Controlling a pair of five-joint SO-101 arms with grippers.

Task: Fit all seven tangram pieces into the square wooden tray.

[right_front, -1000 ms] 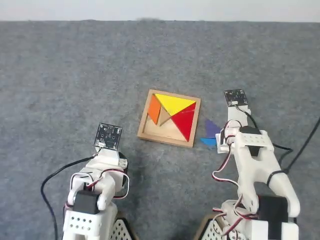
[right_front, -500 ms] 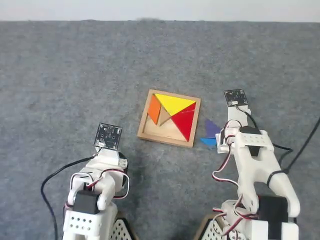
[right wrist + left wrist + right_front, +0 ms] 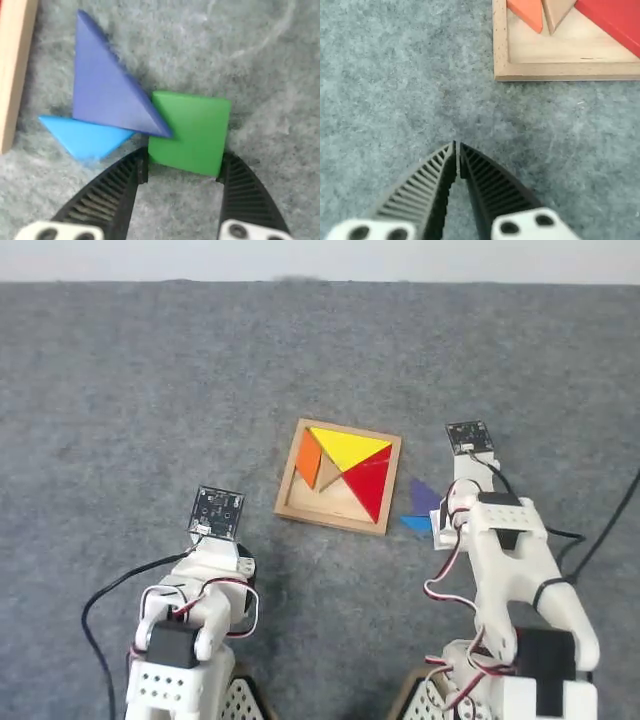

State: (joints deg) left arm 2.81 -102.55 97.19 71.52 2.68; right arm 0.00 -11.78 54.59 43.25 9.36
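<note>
Right fingers (image 3: 136, 172) wide, straddling green square (image 3: 192, 131). Purple (image 3: 102, 95) and blue (image 3: 82, 136) triangles beside it, at tray's (image 3: 290, 502) 3 o'clock. Left fingers (image 3: 451, 162) closed, empty, at tray's 7 o'clock.

left gripper (image 3: 457, 146): fingers pressed together, arm folded near base | right gripper (image 3: 182, 167): fingers spread, arm stretched forward

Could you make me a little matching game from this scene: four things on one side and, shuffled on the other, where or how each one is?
Things:
1. yellow triangle
2. green square
3. left claw
4. dark blue triangle

Places or states:
A. shut, above bare carpet
B. inside the wooden tray
C. on the carpet, between the tray and the green square
D. straddled by the open right claw

Pairs: 1-B, 2-D, 3-A, 4-C.
</note>
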